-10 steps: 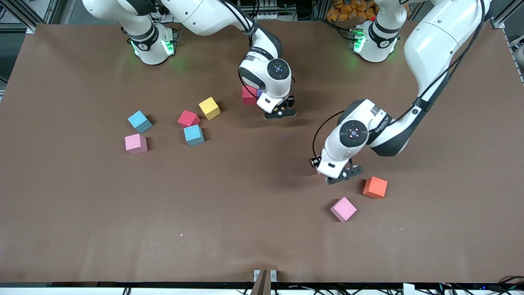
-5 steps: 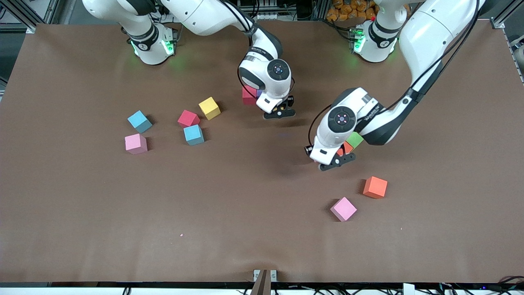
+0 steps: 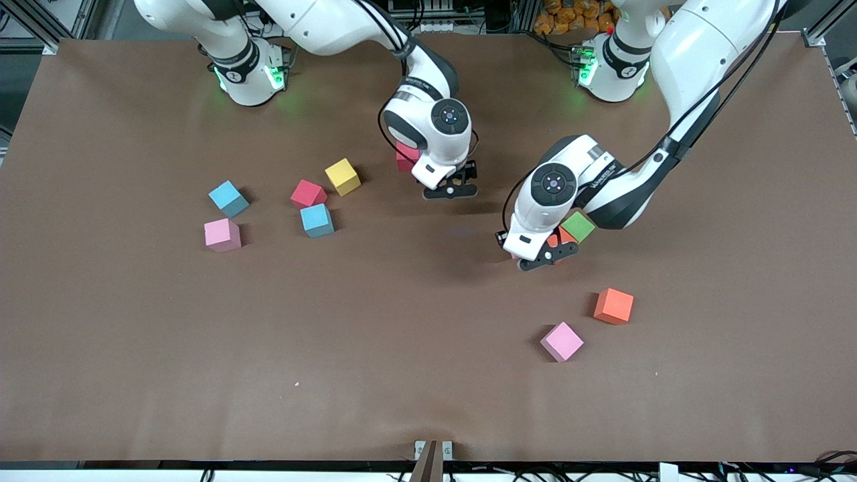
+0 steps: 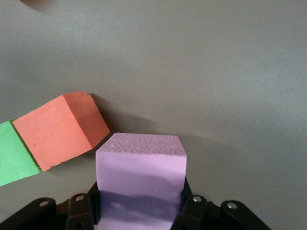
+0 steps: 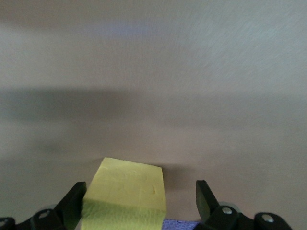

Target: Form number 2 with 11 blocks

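Blocks [image 3: 315, 220], judged light, soft foam best pinched on opposite flat faces, lie scattered on the table [image 3: 201, 368]. A lilac block [image 4: 141, 177] is gripped by the left end effector [image 3: 539, 257], since carried beside the orange cube. The right end effector [image 3: 450, 190] has been opened around a yellow block [image 5: 127, 191].

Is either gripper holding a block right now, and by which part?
The left gripper grips a purple block by two opposite side faces. The right gripper is open; a yellow block sits unclamped between its fingers.
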Controlling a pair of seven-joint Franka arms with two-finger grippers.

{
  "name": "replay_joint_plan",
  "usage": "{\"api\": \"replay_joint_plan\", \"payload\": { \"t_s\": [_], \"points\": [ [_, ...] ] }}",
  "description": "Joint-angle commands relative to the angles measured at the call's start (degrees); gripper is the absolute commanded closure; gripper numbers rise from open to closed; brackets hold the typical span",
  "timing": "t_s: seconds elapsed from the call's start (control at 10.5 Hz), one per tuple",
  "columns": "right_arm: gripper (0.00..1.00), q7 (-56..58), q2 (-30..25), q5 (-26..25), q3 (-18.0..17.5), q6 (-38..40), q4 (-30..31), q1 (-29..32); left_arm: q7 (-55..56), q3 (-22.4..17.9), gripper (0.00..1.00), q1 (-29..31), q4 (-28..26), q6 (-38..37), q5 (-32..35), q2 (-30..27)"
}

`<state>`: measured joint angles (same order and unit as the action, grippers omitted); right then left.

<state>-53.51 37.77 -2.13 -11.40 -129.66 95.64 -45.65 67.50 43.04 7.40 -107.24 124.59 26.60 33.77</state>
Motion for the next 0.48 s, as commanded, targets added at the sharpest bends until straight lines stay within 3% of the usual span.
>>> {"api": "replay_joint_plan", "payload": {
  "t_s": [0.0, 0.38],
  "points": [
    [0.0, -0.29, -4.27, -0.07, -0.38, 1.95, 1.13, 3.8, 1.06, 0.38, 0.41, 0.77, -2.36, 0.65, 0.21, -3.27],
    [0.0, 5.51, -4.46, -0.15, -0.38, 2.04, -1.51, 12.06, 4.46, 0.82, 0.41, -3.77, 0.0, 0.74, -0.14, -2.4]
  ]
}}
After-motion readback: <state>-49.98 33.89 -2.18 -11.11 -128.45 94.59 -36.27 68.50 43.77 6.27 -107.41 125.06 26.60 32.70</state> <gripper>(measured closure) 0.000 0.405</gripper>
